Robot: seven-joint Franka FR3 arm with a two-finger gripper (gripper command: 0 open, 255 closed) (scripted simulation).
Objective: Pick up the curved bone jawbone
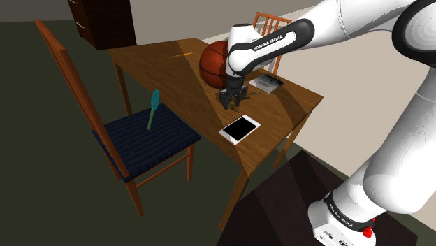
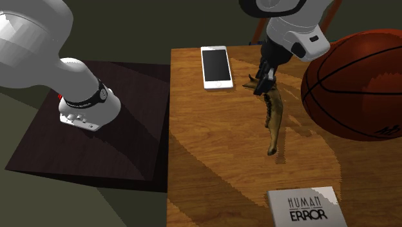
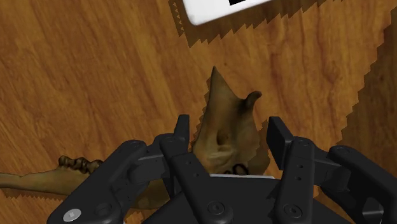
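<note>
Curved brown jawbone (image 2: 276,119) w/ teeth, flat on wood table (image 2: 212,167), broad end btwn end effector (image 3: 229,126) tips

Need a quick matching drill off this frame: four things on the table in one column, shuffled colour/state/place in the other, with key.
Things:
1. jawbone
2. phone
3. basketball
4. book

Descriptions:
A. cover reads HUMAN ERROR
B. white, lying flat with its dark screen up
C. brownish, wide end inside the open gripper
D. orange-brown, round, with black seams

Pairs: 1-C, 2-B, 3-D, 4-A
</note>
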